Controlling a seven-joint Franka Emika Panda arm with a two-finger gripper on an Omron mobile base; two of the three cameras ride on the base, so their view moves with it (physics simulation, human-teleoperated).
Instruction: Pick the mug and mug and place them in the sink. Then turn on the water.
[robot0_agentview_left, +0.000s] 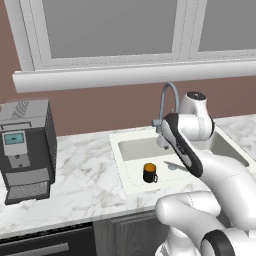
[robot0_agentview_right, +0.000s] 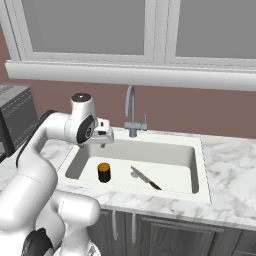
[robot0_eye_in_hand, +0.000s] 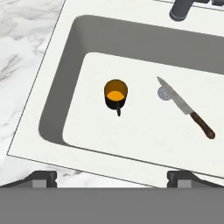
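Note:
The black mug with an orange inside (robot0_eye_in_hand: 116, 95) stands upright on the floor of the white sink (robot0_eye_in_hand: 57, 100), left of the middle, handle toward the front edge. It shows too as the mug (robot0_agentview_left: 149, 173) and the mug (robot0_agentview_right: 104, 172). My gripper (robot0_eye_in_hand: 113, 178) hangs open above the sink's front-left part, well above the mug, with nothing between its fingers. From the sides it is the gripper (robot0_agentview_right: 104, 139) and the gripper (robot0_agentview_left: 163, 141). The grey gooseneck faucet (robot0_agentview_right: 130, 109) rises behind the basin, with no stream from it. The teal mug is out of view.
A kitchen knife (robot0_eye_in_hand: 187, 108) with a brown handle lies in the sink right of the drain (robot0_eye_in_hand: 164, 92). A dark coffee machine (robot0_agentview_left: 26, 150) stands on the marble counter (robot0_agentview_left: 85, 175) at the left. A window sill and wall run behind the faucet (robot0_agentview_left: 170, 96).

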